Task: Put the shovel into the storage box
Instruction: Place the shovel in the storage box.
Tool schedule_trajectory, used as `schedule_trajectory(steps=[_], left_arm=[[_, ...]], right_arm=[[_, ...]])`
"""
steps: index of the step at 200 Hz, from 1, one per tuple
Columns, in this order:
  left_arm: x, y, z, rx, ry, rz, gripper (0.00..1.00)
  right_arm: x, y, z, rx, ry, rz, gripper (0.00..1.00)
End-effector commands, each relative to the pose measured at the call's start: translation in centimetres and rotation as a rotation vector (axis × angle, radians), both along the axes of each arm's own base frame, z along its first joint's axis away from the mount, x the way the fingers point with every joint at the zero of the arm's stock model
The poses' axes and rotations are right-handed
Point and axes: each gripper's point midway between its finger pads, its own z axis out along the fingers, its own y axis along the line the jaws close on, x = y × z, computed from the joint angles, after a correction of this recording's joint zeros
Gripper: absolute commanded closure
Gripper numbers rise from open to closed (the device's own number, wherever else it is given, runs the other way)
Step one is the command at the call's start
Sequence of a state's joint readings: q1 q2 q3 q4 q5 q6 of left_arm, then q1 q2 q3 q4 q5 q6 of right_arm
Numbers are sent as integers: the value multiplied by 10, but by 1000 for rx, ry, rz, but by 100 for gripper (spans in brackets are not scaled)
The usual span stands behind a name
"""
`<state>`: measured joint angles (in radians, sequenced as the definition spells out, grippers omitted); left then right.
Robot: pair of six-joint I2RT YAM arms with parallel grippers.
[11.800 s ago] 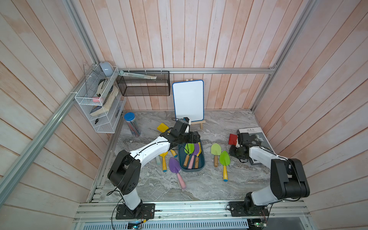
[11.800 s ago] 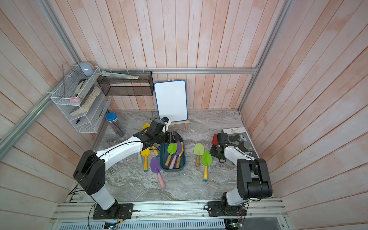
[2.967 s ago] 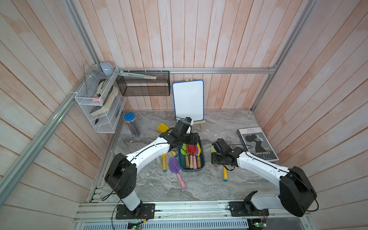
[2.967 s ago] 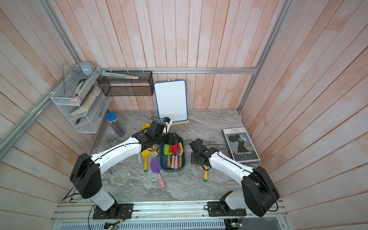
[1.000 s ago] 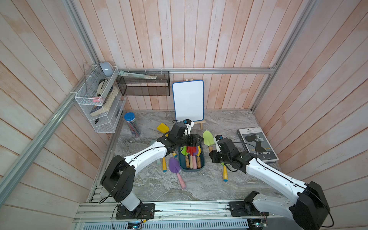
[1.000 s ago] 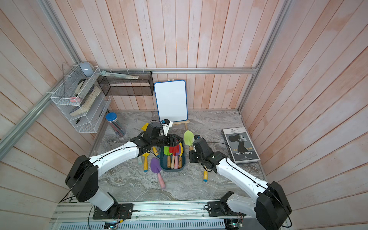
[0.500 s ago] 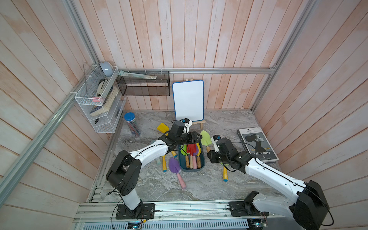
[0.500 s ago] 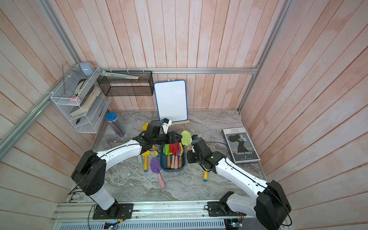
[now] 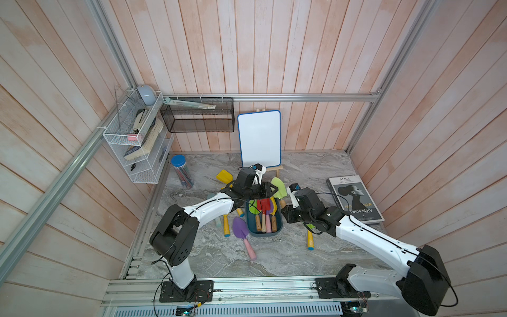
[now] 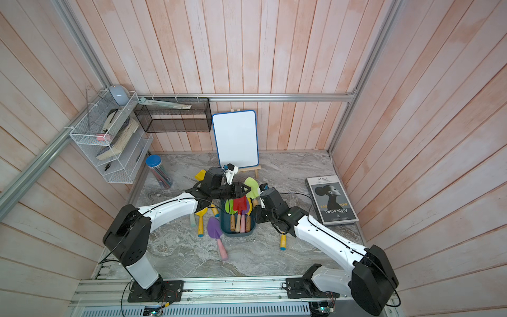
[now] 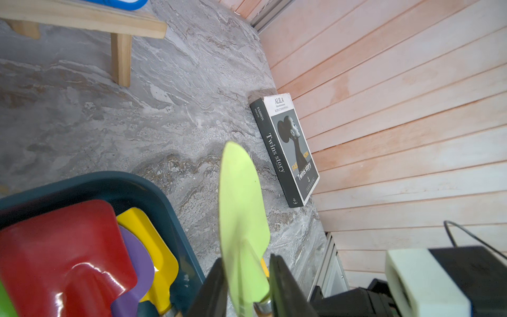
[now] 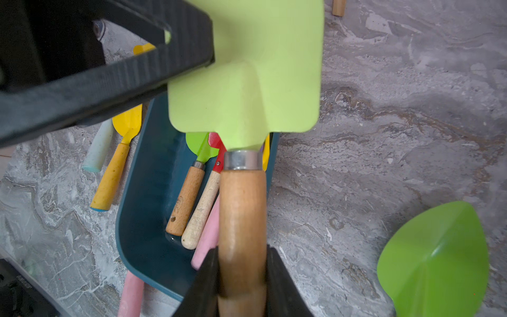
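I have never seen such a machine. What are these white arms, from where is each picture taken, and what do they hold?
Two robot arms stand at a marble table, each ending in a two-finger gripper. Two pictures look down from above; the other two come from cameras on the wrists. On the table are a book, a whiteboard, a pencil jar, loose shovels such as the purple shovel, and the storage box with several shovels inside. The right gripper clamps the wooden handle of the pale green shovel; the left gripper is closing on its blade.
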<state>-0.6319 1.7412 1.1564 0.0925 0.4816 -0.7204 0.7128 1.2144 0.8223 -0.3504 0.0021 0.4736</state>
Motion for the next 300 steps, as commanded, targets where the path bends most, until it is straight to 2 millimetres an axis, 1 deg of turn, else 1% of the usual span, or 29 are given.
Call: schedule_trajectory(steps=[1,38,67,95,116,130,146,153,184,212,235,268,300], left_arm=[[1,0,-4,-3,-2,-6,77],[0,2,-7,1,7,-2,87],[0,4,-9,3,13,4,100],[1,6,-9,3,15,9,100],[0,8,-9,4,18,11,100],[1,10,-7,1,15,14,100],[2,15,-3,-2,11,19,100],[2,17,-1,-3,7,19,100],[3,30,6,5,-10,18,100],[3,43,6,36,-13,13,100],[1,51,-1,77,-13,13,100],[-5,59,-20,135,6,4,100],[-3,68,-31,192,-7,31,100]], right_arm=[[7,8,16,22,-45,12,100],[7,7,15,19,-43,7,100],[7,7,16,19,-46,4,100],[8,6,17,18,-47,-5,100],[8,6,19,22,-48,-6,75],[7,5,20,23,-49,-8,61],[7,3,24,27,-56,-10,53],[6,3,25,29,-59,-11,51],[5,0,29,29,-68,-15,50],[4,-2,28,23,-69,-18,50],[4,-2,26,20,-63,-18,49],[5,0,25,20,-59,-14,49],[5,0,25,21,-58,-13,50]])
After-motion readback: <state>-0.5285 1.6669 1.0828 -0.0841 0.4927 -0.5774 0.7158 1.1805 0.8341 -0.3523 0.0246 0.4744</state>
